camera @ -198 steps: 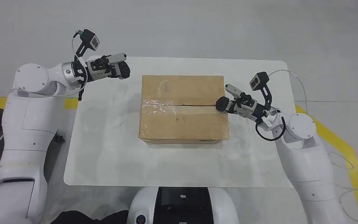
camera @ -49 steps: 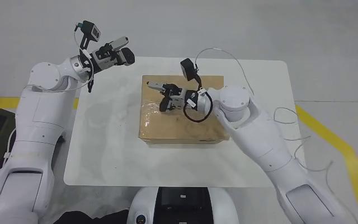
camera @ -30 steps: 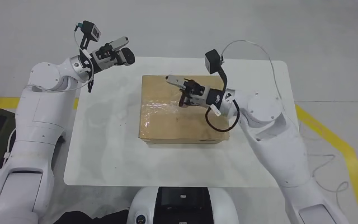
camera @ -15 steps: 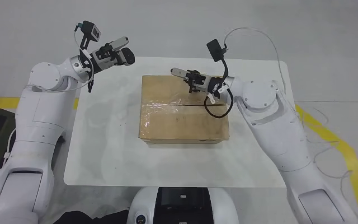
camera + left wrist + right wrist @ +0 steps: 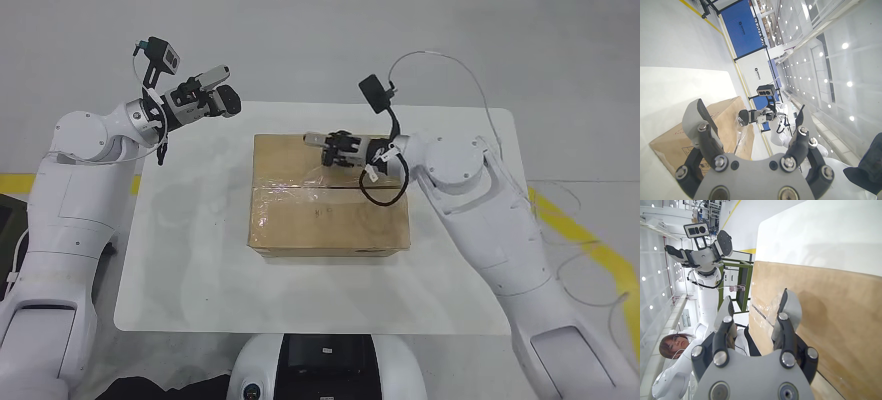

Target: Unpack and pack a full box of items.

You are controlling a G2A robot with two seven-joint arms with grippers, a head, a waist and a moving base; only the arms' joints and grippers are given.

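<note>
A closed cardboard box (image 5: 330, 215) sits mid-table, its centre seam covered with clear tape (image 5: 303, 179). My right gripper (image 5: 322, 143) hovers over the box's far flap, fingers apart with nothing between them. A crumpled strip of lifted tape (image 5: 775, 302) clings by one finger (image 5: 790, 306) above the box (image 5: 829, 306). From the left wrist, the right gripper (image 5: 743, 116) shows with tape (image 5: 739, 124) hanging off it over the box (image 5: 728, 113). My left gripper (image 5: 222, 87) is held open in the air past the table's far left corner, empty (image 5: 751, 108).
The white table (image 5: 180, 260) has bare room on all sides of the box. The right arm's cable (image 5: 440, 58) loops above the far edge. A green rack (image 5: 742, 285) stands beyond the table.
My right gripper went from the box's centre seam to its far flap, narrowing its fingers and dragging tape up. The left arm has shifted and turned a little.
</note>
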